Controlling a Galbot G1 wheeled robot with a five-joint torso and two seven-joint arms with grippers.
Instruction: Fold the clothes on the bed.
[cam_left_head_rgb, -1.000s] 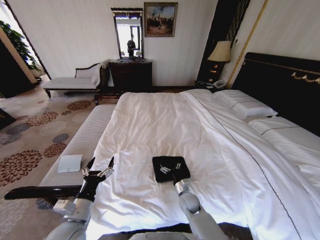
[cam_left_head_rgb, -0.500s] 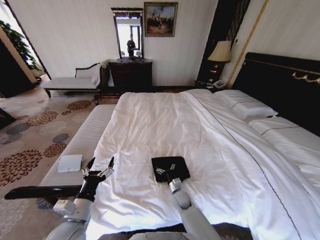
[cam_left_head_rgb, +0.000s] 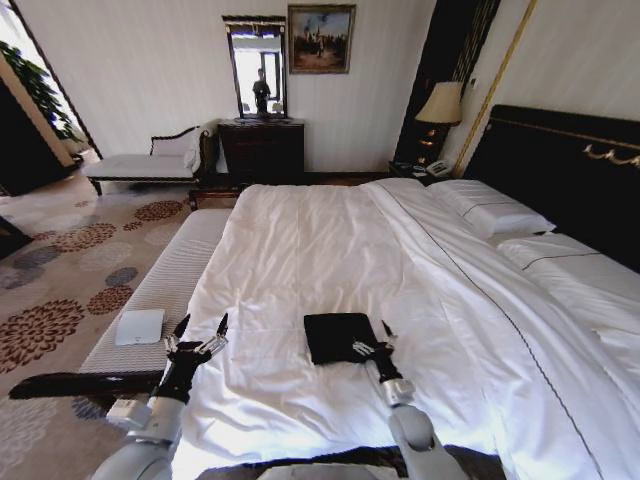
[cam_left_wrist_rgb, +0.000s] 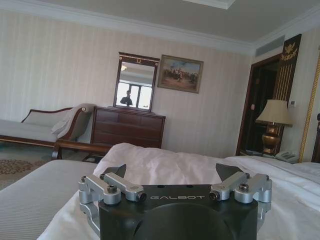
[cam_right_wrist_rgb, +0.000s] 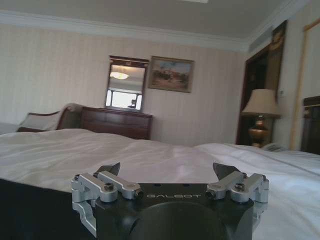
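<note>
Clothes (cam_left_head_rgb: 337, 336), folded into a compact black square, are lying near the bed's (cam_left_head_rgb: 330, 230) foot as the right gripper (cam_left_head_rgb: 372, 343), empty and spread, is withdrawing to their right edge, suggesting folding is nearly done, while the left gripper (cam_left_head_rgb: 199, 334) is idling open by the bed's left edge.

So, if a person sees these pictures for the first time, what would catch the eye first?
Probably the black folded T-shirt, lying small and dark on the big white bed. Next, the right claw, open at the shirt's near right corner, and the left claw, open at the bed's left edge.

Pale striped walls, floral carpet (cam_left_head_rgb: 70, 290) — dark dresser (cam_left_head_rgb: 262, 150) under mirror (cam_left_head_rgb: 257, 68), unlit lamp (cam_left_head_rgb: 441, 105).
</note>
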